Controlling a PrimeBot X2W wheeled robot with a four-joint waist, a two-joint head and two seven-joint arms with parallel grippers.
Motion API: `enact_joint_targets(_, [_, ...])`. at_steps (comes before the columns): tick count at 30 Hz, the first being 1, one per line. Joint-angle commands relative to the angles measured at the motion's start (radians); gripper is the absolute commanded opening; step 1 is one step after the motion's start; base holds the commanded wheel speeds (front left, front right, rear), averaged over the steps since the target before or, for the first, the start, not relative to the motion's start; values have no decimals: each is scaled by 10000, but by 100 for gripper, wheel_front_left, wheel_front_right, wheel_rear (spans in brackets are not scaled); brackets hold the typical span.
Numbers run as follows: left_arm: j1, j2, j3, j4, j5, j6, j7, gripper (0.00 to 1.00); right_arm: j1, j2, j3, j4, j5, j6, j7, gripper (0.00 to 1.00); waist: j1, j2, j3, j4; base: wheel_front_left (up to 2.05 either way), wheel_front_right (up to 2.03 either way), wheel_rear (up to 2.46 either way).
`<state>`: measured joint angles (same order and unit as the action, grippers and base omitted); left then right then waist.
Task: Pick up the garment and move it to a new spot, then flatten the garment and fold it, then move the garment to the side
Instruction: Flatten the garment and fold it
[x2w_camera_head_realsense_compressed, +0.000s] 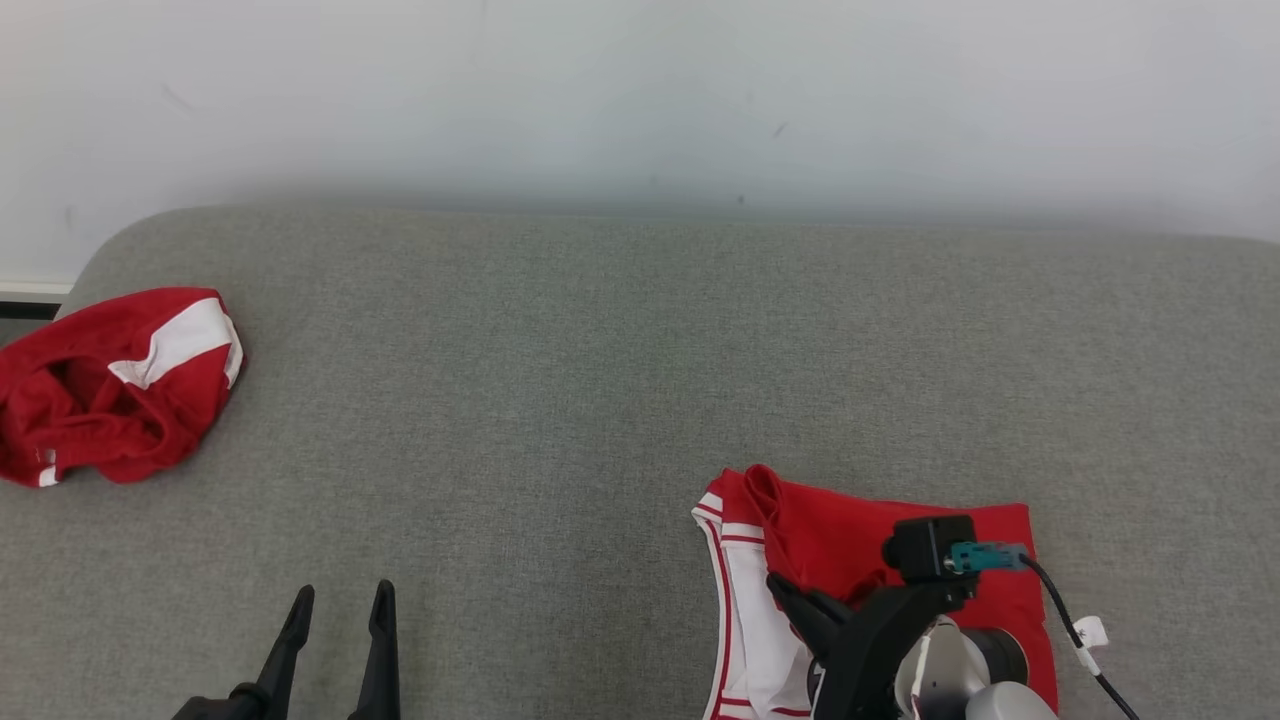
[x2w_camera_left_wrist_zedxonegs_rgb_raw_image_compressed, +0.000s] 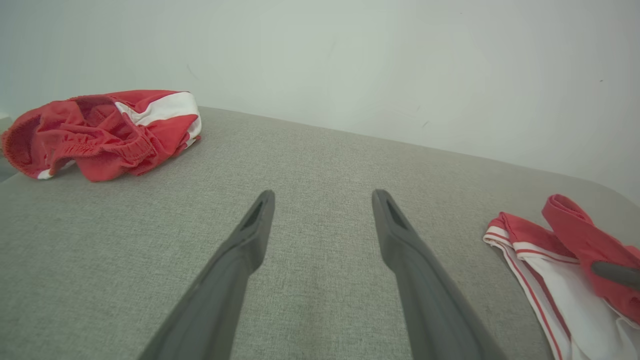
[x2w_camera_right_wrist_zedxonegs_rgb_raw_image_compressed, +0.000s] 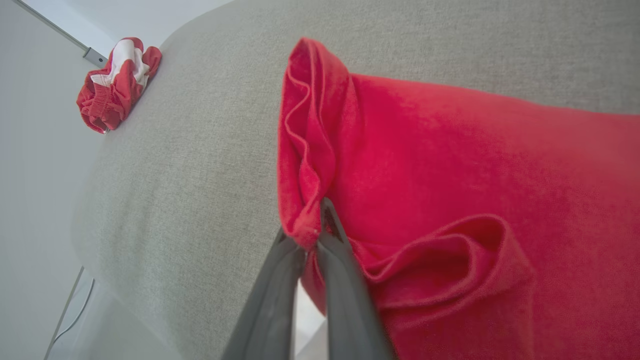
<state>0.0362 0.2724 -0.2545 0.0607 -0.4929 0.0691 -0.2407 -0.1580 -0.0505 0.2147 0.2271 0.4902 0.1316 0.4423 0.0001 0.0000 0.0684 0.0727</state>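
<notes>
Grey cushion (x2w_camera_head_realsense_compressed: 560, 380) against a white wall (x2w_camera_head_realsense_compressed: 640, 90), seen from the head and both wrists.

**Garment** (x2w_camera_head_realsense_compressed: 830, 540): red, with a white, red-striped panel along its left side. It lies near the near edge of the cushion, toward the right, and its near end runs out of the head view. Most of it is flat. A red fold at its left part is bunched and raised into a ridge, shown close in the right wrist view (x2w_camera_right_wrist_zedxonegs_rgb_raw_image_compressed: 450, 165). A second loose fold sits just beside the ridge. The left wrist view shows the white panel and the raised red strip (x2w_camera_left_wrist_zedxonegs_rgb_raw_image_compressed: 550, 280).

**Right gripper** (x2w_camera_head_realsense_compressed: 785, 588): over the garment, jaws pinched narrow on the end of the raised red fold (x2w_camera_right_wrist_zedxonegs_rgb_raw_image_compressed: 307, 225). The cloth is caught between the two fingertips.

**Left gripper** (x2w_camera_head_realsense_compressed: 343, 592): at the near edge, left of centre, well apart from both pieces of cloth. Its fingers are spread wide with nothing between them (x2w_camera_left_wrist_zedxonegs_rgb_raw_image_compressed: 324, 197) and point toward the wall over bare cushion. Whether the tips touch the surface cannot be told.

**Shorts** (x2w_camera_head_realsense_compressed: 110, 390): red and white, crumpled in a heap at the left edge near the far left corner (x2w_camera_left_wrist_zedxonegs_rgb_raw_image_compressed: 105, 132). The elastic waistband is visible, and they are untouched by either gripper (x2w_camera_right_wrist_zedxonegs_rgb_raw_image_compressed: 117, 85).
</notes>
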Motion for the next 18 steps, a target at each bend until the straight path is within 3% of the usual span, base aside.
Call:
enact_joint_targets(1, [-127,-15,-28,70,-43,-60,-63,100,-206,5,155,208,-5,-20,-40,0,-1,0,31,45,0,0,0])
enact_joint_targets(2, [-159,-24,-44,91,-48,-57,-64,100,-267,5,183,328,7,-20,-71,1,-1,0,41,70,0,0,0])
enact_joint_targets(3, [-184,-31,-55,110,-59,-71,-58,100,-317,0,233,398,74,-20,-119,38,-1,0,49,91,0,0,0])
enact_joint_targets(4, [-206,-42,-65,138,-72,-86,-53,100,-367,2,259,448,262,-20,-200,100,-1,0,53,110,0,0,0])
enact_joint_targets(12, [-175,-57,-58,283,-119,-103,-103,100,-340,-5,-37,-172,1287,-20,-785,100,-1,0,21,139,0,0,0])
enact_joint_targets(18, [-15,-84,1,261,-114,-58,-163,100,258,3,-2331,-1110,-200,-20,-876,100,-1,0,-67,51,0,0,0])
